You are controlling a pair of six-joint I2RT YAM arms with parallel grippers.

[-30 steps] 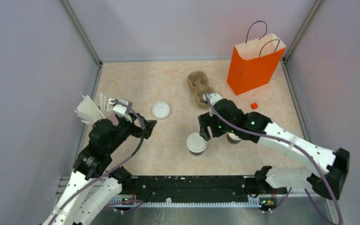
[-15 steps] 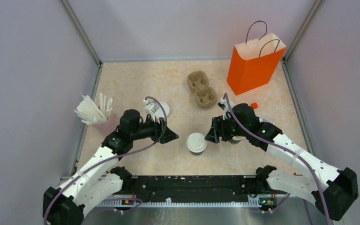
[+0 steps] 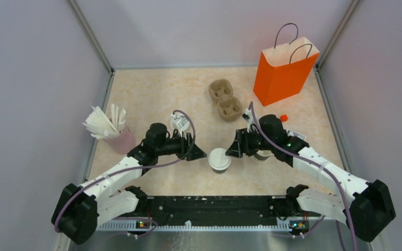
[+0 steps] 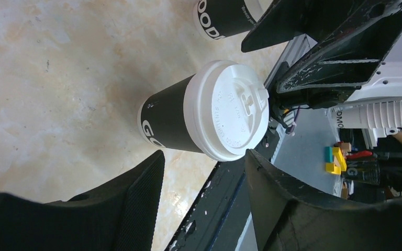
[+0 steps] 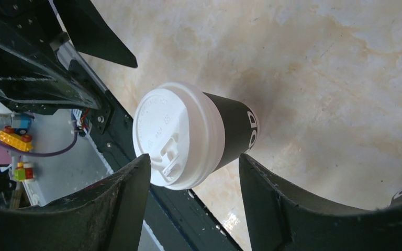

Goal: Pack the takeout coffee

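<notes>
Takeout coffee [image 3: 219, 159]: a dark cup with white lettering and a round white lid. It stands upright on the worktop [image 3: 152, 94], lower middle of the top view, between the tips of the two arms.
Left jaws: partly spread and holding nothing. In the left wrist view the two dark fingers [image 4: 136, 201] come up from the bottom edge. The cup sits just past their tips, in line with the gap.
Right jaws: also partly spread and empty. In the right wrist view the fingers [image 5: 120, 206] rise from the bottom edge, and the lid's lower rim dips in between their tips (whether it touches either one, I cannot tell).
Second cup [image 4: 222, 18]: the same dark kind with white lettering, cut off at the top edge of the left wrist view. In the top view it is mostly hidden under the right arm, just right of the lidded cup.
Pulp tray [image 3: 225, 99]: brown, with two wells, lying at a slant in the upper middle, near the bag's left side.
Orange bag [image 3: 282, 73]: upright in the upper right, with its dark handles standing up.
Small orange piece [image 3: 283, 118]: on the worktop below the bag, beside the right arm.
Pink cup [image 3: 124, 141]: at the left edge, with white paper pieces [image 3: 102, 124] fanning out of it.
</notes>
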